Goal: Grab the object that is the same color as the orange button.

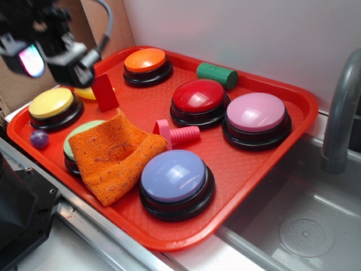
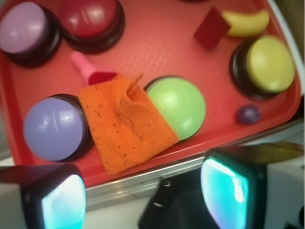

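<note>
The object, an orange knitted cloth [image 1: 115,155] with dark flecks, lies rumpled on the red tray [image 1: 242,164], draped half over a green button [image 1: 84,131]. In the wrist view the cloth [image 2: 126,124] sits centre frame, between the green button [image 2: 178,107] and a lavender button [image 2: 52,129]. The orange button [image 1: 146,62] stands at the tray's far corner and is out of the wrist view. My gripper [image 1: 53,63] hangs high over the tray's left end, open and empty. Its gripper [image 2: 143,195] fingers frame the metal ledge short of the cloth.
On the tray also stand a yellow button [image 1: 52,104], red button [image 1: 198,99], pink button [image 1: 256,116], lavender button [image 1: 175,178], a red block [image 1: 104,93], pink bolt [image 1: 177,134], green cylinder [image 1: 217,73] and purple ball [image 1: 39,138]. Sink and faucet [image 1: 338,113] lie right.
</note>
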